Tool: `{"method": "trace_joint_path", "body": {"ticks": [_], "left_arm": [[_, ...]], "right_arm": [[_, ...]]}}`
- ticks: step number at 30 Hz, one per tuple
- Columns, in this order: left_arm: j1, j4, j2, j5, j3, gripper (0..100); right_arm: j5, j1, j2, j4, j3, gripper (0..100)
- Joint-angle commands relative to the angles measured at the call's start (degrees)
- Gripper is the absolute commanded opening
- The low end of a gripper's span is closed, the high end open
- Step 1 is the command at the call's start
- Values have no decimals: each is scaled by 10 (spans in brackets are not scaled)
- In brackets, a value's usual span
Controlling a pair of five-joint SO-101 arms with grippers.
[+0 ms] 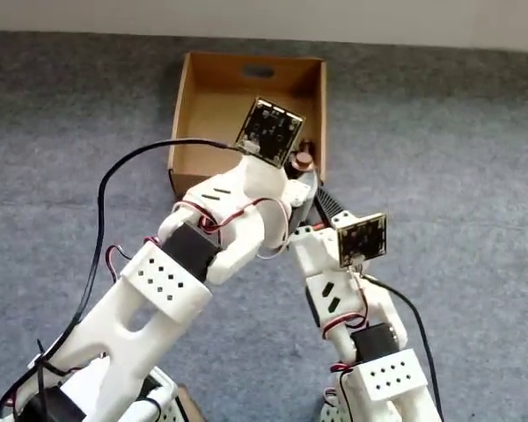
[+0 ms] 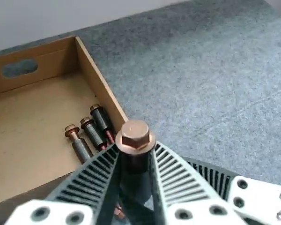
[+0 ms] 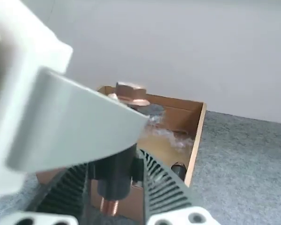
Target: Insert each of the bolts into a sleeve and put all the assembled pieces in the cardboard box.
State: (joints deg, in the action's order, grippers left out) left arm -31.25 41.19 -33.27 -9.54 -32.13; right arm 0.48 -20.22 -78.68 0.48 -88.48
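Left gripper (image 2: 135,151) clamped on sleeved bolt (image 2: 137,136), held over the cardboard box (image 2: 91,75) side wall. Right gripper (image 3: 114,164) closed on its dark sleeve (image 3: 114,180). Three assembled pieces (image 2: 86,133) lie inside the box against that wall.

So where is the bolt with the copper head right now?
The bolt sits in its sleeve between the left end effector's fingers, at the cardboard box's right wall in the high view.

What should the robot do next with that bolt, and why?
Both grip the sleeved bolt, already pushed in; likely the left gripper should let go so the right gripper can carry it over the cardboard box, where three finished pieces lie.
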Motion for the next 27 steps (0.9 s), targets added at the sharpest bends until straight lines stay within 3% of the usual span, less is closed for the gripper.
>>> {"method": "trace_joint_path", "body": {"ticks": [1, 16, 20, 23, 25, 27], "left_arm": [[9, 33, -21, -3, 16, 126], [37, 178, -184, 2, 24, 136], [139, 217, -256, 3, 20, 135], [255, 243, -292, 4, -32, 61], [332, 210, -291, 55, -89, 2], [378, 154, -275, 134, -156, 18]], "right_arm": [[4, 10, -9, -10, 5, 6], [5, 10, -9, -13, -18, 6], [4, 24, -9, -9, -18, 6], [4, 45, -8, 3, -14, 6], [4, 60, -9, 38, 10, 6], [4, 71, -7, 96, 51, 6]]}}
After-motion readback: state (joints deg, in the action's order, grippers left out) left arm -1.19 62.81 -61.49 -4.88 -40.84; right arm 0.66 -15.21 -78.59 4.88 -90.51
